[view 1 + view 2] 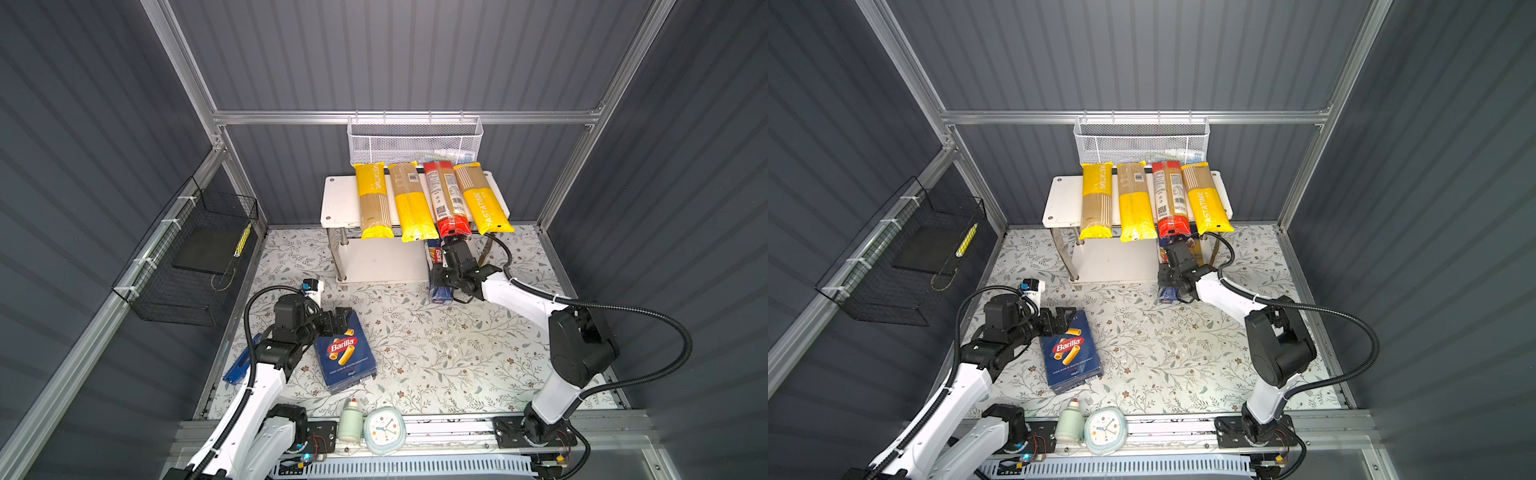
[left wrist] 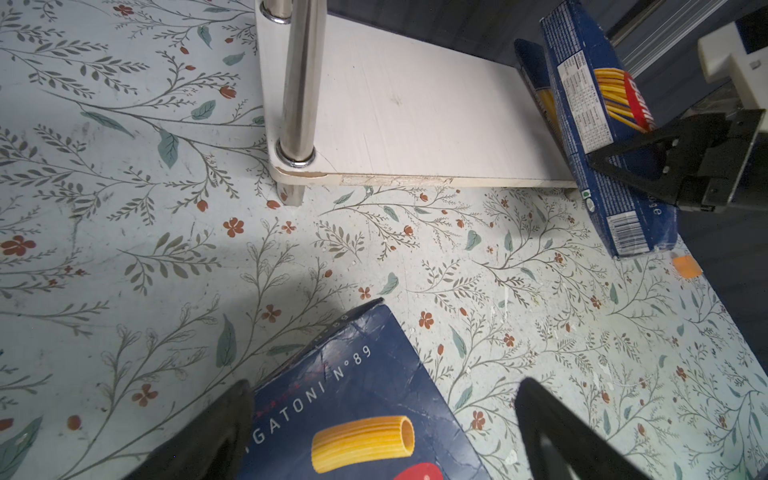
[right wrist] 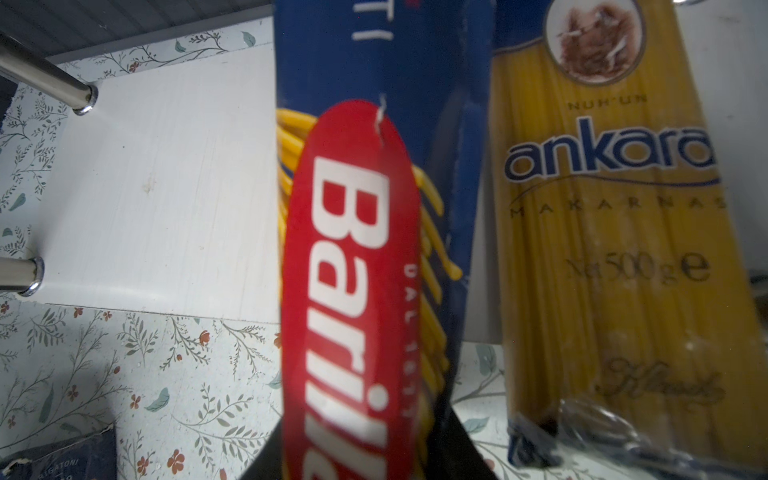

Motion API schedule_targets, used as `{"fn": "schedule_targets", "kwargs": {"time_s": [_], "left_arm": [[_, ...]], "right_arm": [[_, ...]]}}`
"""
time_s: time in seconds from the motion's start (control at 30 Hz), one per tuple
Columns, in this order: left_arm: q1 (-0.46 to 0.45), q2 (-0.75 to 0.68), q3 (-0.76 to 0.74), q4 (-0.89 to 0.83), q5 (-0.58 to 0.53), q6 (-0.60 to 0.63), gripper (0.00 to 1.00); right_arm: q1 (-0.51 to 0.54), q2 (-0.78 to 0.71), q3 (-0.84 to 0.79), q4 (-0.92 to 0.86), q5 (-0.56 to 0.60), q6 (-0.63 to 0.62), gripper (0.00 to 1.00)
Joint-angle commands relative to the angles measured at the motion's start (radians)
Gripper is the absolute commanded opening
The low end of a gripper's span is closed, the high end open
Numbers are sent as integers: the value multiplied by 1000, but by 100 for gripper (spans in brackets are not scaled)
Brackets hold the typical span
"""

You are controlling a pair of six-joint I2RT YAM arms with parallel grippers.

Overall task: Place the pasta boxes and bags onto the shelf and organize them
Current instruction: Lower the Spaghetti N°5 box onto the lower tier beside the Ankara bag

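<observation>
Your right gripper is clamped on the narrow spaghetti box. The box lies across the front edge of the lower board of the shelf, at its right end, just beside a blue-and-clear bag. Your left gripper stands open astride the far end of the rigatoni box, toward the left edge of the worktop. Expect both cartons to be light, stiff and smooth; grip across the narrow width near mid-length

Four bags span the shelf top; rigatoni box lies flat, apart; spaghetti box tilts over its lower tier.
</observation>
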Motion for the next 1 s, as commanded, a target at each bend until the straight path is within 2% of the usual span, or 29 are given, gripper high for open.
{"fn": "schedule_targets", "kwargs": {"time_s": [0.0,0.47,0.73,0.97], "left_arm": [[4,-19,36,-34,-7,0,99],[4,-25,51,-57,-12,-9,99],[4,-39,63,-129,-90,-31,99],[4,-57,52,-145,-103,-47,99]], "right_arm": [[-10,-15,86,103,2,-25,27],[-31,52,146,92,18,-28,31],[-43,82,152,96,30,-22,33],[-45,95,150,100,26,-3,41]]}}
